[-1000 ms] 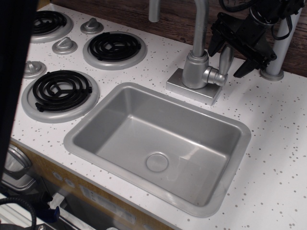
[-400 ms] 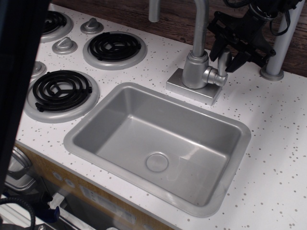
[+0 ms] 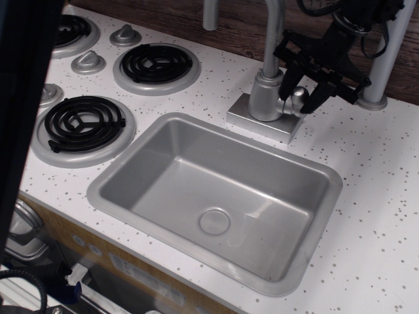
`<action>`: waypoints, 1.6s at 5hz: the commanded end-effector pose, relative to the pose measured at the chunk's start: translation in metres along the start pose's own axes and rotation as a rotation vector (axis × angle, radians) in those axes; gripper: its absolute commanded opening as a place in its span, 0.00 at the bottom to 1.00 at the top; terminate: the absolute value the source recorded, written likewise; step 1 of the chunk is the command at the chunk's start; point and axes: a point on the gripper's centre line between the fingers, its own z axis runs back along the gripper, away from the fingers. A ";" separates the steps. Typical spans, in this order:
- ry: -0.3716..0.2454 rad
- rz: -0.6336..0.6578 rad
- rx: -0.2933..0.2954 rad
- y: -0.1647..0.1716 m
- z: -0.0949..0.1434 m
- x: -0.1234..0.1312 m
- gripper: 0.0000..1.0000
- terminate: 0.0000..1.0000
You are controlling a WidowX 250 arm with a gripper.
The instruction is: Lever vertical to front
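Observation:
The lever [image 3: 300, 93] is a short silver handle on the side pivot of the grey tap body [image 3: 265, 98], behind the sink. It is in view between the fingers of my black gripper [image 3: 300, 95], tipped toward the camera. The gripper comes down from the upper right. One finger stands on each side of the lever, with a gap between them. I cannot tell whether the fingers touch the lever. The tall spout pipe [image 3: 273, 33] rises just left of the gripper.
A grey sink [image 3: 95, 191] fills the middle of the white speckled counter. Black coil burners [image 3: 82, 124] [image 3: 157, 65] and conical silver knobs [image 3: 88, 62] are at the left. A grey post [image 3: 383, 59] stands at the back right. A dark blurred shape [image 3: 26, 98] covers the left edge.
The gripper has moved down and to the left, from beside the upright lever's top to around its rounded end, now tipped forward. The lever now shows less.

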 end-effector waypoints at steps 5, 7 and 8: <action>0.023 0.067 -0.112 0.008 -0.008 -0.022 1.00 0.00; -0.056 0.129 -0.099 0.011 -0.001 -0.042 1.00 0.00; -0.100 0.137 -0.095 0.009 -0.002 -0.046 1.00 1.00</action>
